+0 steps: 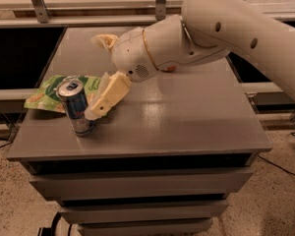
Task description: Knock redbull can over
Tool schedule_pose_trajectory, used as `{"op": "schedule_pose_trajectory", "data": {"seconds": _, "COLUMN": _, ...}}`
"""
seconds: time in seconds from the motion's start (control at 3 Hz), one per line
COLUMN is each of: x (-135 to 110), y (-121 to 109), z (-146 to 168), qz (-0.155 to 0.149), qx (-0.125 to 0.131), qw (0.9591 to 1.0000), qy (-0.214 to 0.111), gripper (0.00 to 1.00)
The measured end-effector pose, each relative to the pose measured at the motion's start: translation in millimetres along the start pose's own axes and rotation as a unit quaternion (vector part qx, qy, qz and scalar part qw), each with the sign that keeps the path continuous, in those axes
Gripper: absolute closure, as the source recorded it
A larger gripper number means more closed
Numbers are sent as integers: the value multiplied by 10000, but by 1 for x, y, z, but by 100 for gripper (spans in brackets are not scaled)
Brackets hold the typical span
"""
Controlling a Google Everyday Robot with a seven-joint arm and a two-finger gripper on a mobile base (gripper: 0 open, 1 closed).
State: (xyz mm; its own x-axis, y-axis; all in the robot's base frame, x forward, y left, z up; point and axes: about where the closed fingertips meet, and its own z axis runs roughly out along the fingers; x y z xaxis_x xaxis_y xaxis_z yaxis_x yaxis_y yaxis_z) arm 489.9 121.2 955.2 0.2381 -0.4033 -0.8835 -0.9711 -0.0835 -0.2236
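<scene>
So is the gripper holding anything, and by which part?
Nothing is held. The gripper is open beside the standing can, with one finger close against its side, not around it.

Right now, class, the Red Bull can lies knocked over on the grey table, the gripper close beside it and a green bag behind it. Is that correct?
Not quite. The camera view shows the redbull can standing on its base, not knocked over. The rest holds: it is on the grey table, the gripper close beside it and a green bag behind it.
</scene>
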Motion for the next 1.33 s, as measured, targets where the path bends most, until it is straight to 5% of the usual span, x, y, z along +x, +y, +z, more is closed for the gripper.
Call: {"op": "schedule_pose_trajectory", "data": {"seconds": 1.33, "x": 30, "y": 30, "z": 61, "qz": 68, "qx": -788, "qw": 9961, "qy": -401, "gripper": 0}}
